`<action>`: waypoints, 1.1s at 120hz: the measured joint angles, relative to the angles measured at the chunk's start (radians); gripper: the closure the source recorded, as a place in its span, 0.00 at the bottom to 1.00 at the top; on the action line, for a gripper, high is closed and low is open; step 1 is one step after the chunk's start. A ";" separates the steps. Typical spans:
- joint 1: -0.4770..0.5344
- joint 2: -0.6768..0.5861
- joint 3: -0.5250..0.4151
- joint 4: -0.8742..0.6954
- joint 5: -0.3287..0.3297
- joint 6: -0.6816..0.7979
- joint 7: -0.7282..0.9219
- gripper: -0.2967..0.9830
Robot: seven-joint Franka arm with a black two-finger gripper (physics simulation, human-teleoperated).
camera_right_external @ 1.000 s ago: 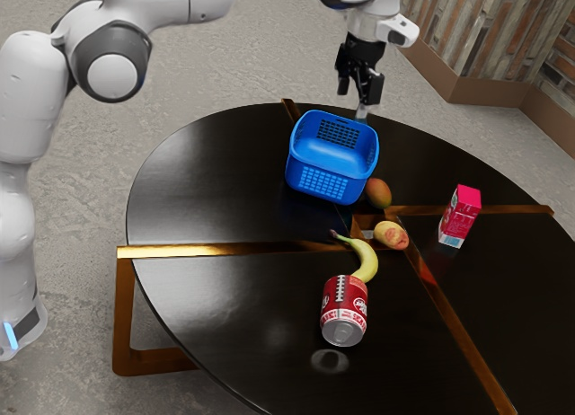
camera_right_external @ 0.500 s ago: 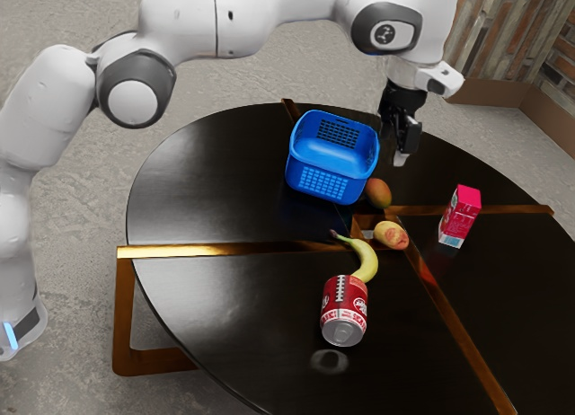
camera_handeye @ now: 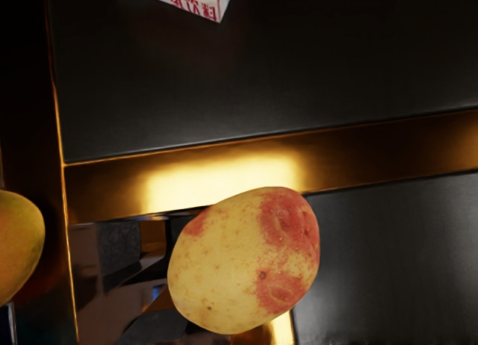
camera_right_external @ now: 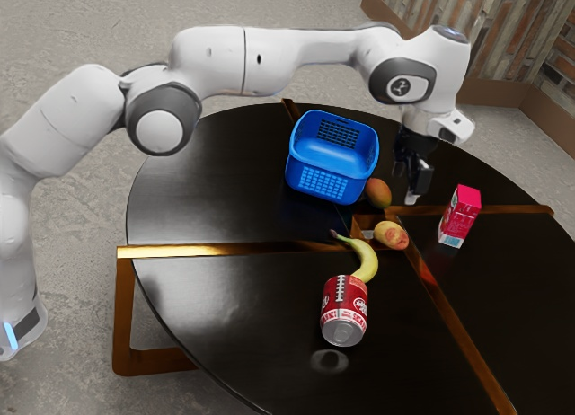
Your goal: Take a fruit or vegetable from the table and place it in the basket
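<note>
One potato (camera_right_external: 391, 235), exterior-view seven o'clock from the gripper (camera_right_external: 411, 198), should be firm but rollable; pinch across its narrower width. Spread or closed, I can't tell.

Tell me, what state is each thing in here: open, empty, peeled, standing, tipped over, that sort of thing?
Basket: upright, open-topped, empty
Mango: whole, unpeeled
Potato: whole, unpeeled, skin blotched red
Banana: whole, unpeeled, yellow
Can: lying on its side
Carton: standing upright
Pincer: raised, holding nothing
</note>
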 joint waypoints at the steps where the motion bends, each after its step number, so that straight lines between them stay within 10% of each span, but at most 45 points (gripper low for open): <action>1: -0.001 0.004 0.000 0.000 0.000 0.000 0.001 0.23; 112: -0.003 0.142 0.003 -0.022 -0.003 0.056 0.077 0.23; 132: -0.003 0.142 0.003 -0.023 -0.001 0.069 0.082 0.41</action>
